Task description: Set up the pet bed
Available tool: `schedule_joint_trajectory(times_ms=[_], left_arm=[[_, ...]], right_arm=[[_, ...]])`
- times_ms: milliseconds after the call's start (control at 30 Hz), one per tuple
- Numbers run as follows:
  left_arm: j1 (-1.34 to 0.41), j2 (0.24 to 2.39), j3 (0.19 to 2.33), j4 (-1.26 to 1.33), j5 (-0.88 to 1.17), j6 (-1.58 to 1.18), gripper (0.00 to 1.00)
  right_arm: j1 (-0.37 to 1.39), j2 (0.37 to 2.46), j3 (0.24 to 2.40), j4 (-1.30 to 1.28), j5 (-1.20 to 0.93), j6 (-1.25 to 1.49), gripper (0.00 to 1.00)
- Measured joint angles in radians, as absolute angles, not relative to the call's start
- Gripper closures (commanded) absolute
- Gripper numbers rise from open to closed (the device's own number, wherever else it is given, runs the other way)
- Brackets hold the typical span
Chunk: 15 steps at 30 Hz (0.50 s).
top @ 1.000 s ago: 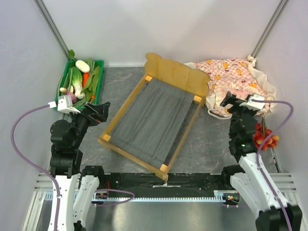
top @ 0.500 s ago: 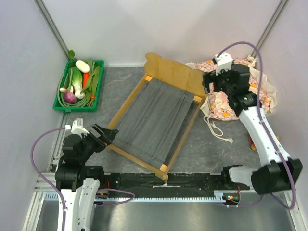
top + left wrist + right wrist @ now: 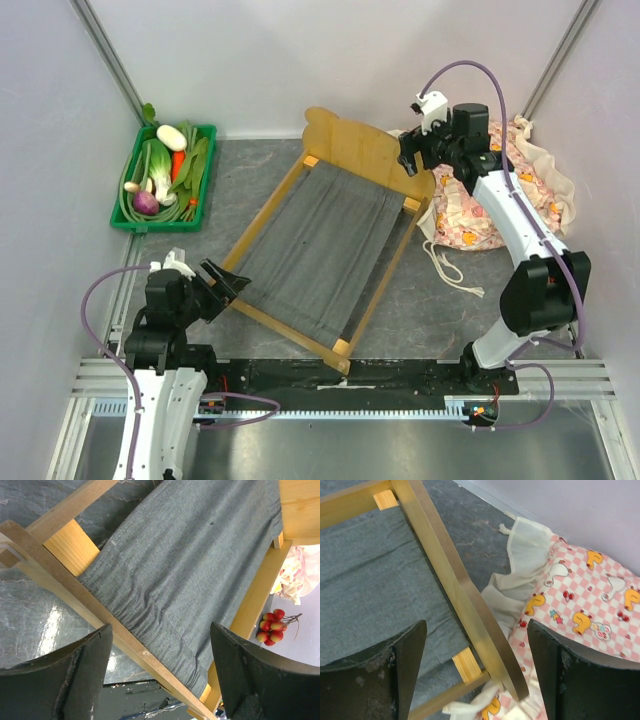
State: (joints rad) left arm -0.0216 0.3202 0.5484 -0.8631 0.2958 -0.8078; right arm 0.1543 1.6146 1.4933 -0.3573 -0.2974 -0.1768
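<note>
The pet bed (image 3: 320, 245) lies in the middle of the surface (image 3: 230, 180). Its long axis runs diagonally from near-left to far-right, and the headboard points to the far right. The left end effector (image 3: 226, 282) is open at the near-left foot corner. The right end effector (image 3: 408, 160) is open at the headboard, beside the checked mattress (image 3: 500, 170).

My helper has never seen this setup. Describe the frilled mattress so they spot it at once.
Find the pet bed, the big wooden frame in the middle. Past its curved end, toward the far right corner, lies the mattress. It is the only pink-checked cloth, with orange prints and a cream frill.
</note>
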Motion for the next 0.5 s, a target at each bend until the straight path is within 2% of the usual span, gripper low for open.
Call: schedule_joint_trajectory(times_ms=[33, 133, 200, 233, 400, 433, 500], left_arm=[[-0.022, 0.329, 0.546, -0.855, 0.297, -0.808, 0.18], [-0.022, 0.373, 0.547, -0.833, 0.297, -0.809, 0.24], [-0.022, 0.398, 0.549, -0.82, 0.298, -0.81, 0.25], [-0.022, 0.417, 0.549, -0.81, 0.299, -0.81, 0.25], [-0.024, 0.5, 0.565, -0.77, 0.297, -0.811, 0.25], [-0.024, 0.514, 0.569, -0.763, 0.29, -0.811, 0.25], [-0.024, 0.552, 0.58, -0.738, 0.261, -0.81, 0.25]], right_arm=[[0.154, 1.633, 1.507, -0.355, -0.312, -0.181, 0.25], [0.154, 1.693, 1.555, -0.361, -0.357, -0.192, 0.38], [0.154, 1.731, 1.581, -0.365, -0.379, -0.199, 0.43], [0.152, 1.744, 1.591, -0.366, -0.385, -0.207, 0.52], [0.13, 1.75, 1.6, -0.371, -0.415, -0.242, 0.75], [0.126, 1.75, 1.601, -0.379, -0.427, -0.257, 0.87], [0.119, 1.75, 1.603, -0.392, -0.476, -0.306, 1.0]])
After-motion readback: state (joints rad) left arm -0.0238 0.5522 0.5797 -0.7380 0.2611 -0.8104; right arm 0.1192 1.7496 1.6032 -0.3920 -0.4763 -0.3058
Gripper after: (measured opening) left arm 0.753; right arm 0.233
